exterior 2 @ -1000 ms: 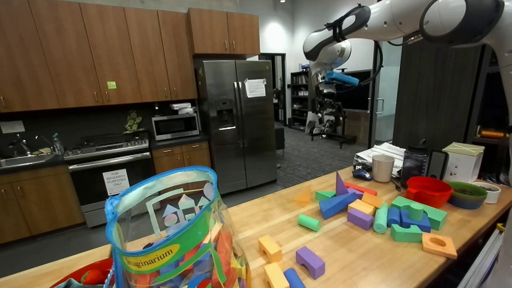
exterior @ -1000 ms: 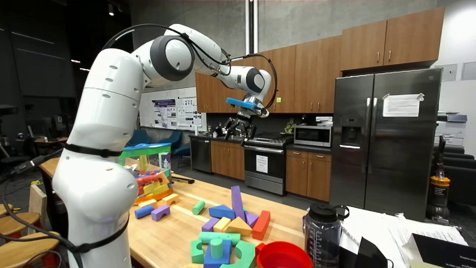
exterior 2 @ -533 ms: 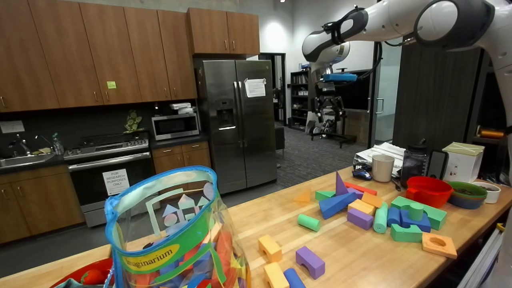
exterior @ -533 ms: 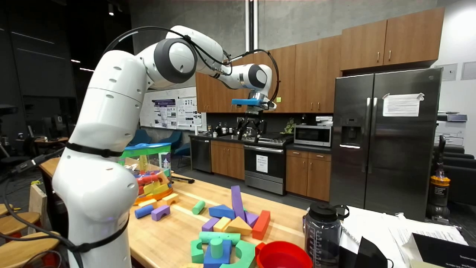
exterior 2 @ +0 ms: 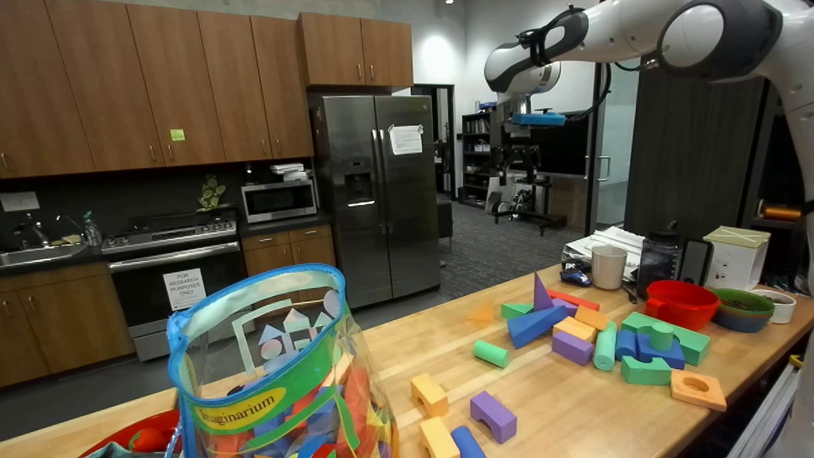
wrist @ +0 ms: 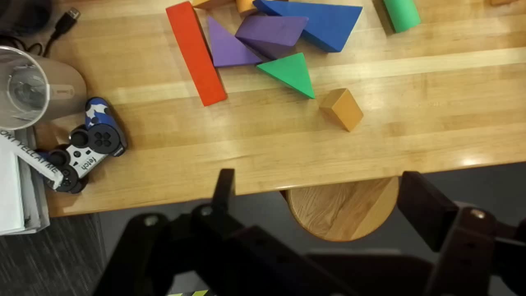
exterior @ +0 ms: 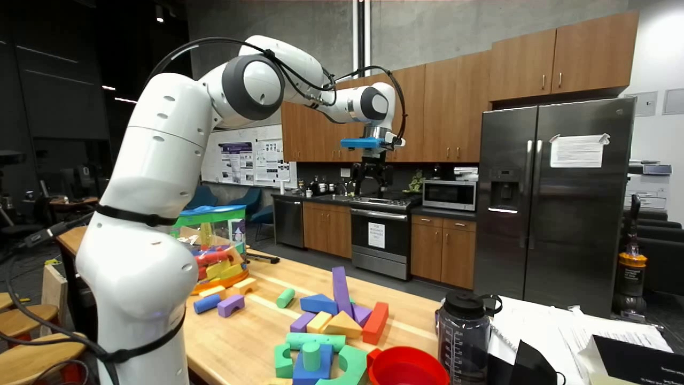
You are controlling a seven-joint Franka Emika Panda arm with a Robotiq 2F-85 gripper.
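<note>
Two black fingers [wrist: 224, 191] of the claw [wrist: 318, 181] stand spread wide, nothing held between them, as it hangs well above the table [wrist: 452, 123] in both exterior views. Nearest in the wrist view, an orange triangular block [wrist: 346, 110] sits below the claw and ahead of its fingertips, toward the top of that view. Any reach for it would probably go best by shifting inward from the edge before lowering, with a slight wrist turn so the fingers meet its flat ends squarely; its sloped sides could let them slip. A green triangular block [wrist: 291, 74] lies just beside it, farther ahead and left of the claw, so the finger on that side looks likely to need care on the way down. The table's edge runs beneath the fingertips, a round wooden stool [wrist: 345, 209] showing lower down between the fingers, so a straight drop could clip the rim. A long stretch of wood to the claw's right offers room for moving; to its left, a red rectangular block [wrist: 196, 53], a game controller [wrist: 82, 154] and a cup [wrist: 65, 88] narrow the way.
</note>
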